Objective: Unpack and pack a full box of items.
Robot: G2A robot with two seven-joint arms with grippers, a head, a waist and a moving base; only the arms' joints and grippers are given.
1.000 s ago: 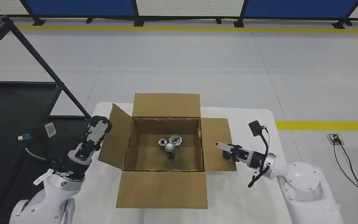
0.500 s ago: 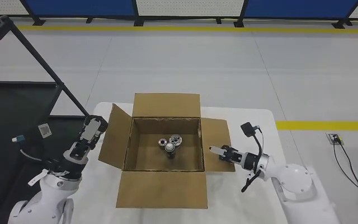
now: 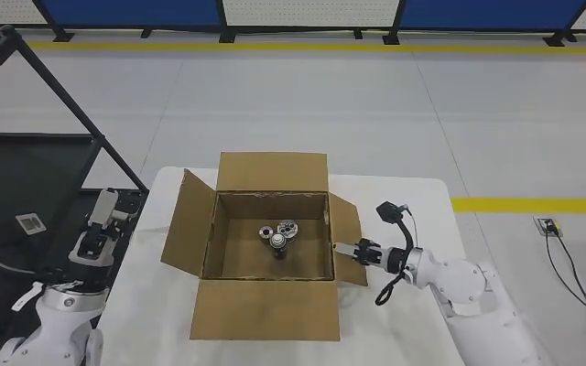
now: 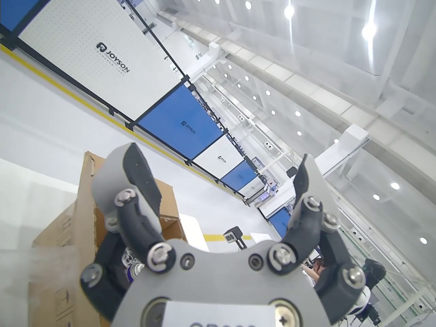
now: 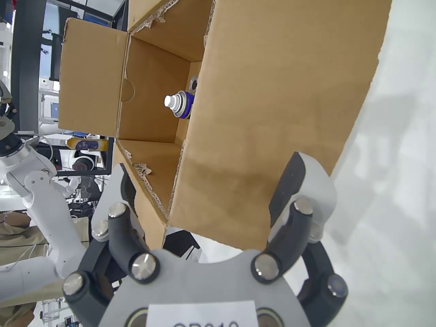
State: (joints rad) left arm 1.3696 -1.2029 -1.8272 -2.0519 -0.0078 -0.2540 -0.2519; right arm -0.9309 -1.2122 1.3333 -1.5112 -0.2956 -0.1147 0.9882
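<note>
Brown cardboard box point(image 3: 264, 309) sits mid-table on my white table point(image 3: 403, 197), all four flaps folded out; around it I see pale grey floor, a yellow floor line point(image 3: 275, 46) and blue-and-white wall panels point(image 3: 128, 11). Inside I count three small items point(image 3: 288, 227), one of them a blue spray can with white cap point(image 5: 177, 103). Right gripper point(image 5: 211, 171) is spread wide, nothing between its fingers; left gripper point(image 4: 221, 178) gapes empty by the table's left edge
</note>
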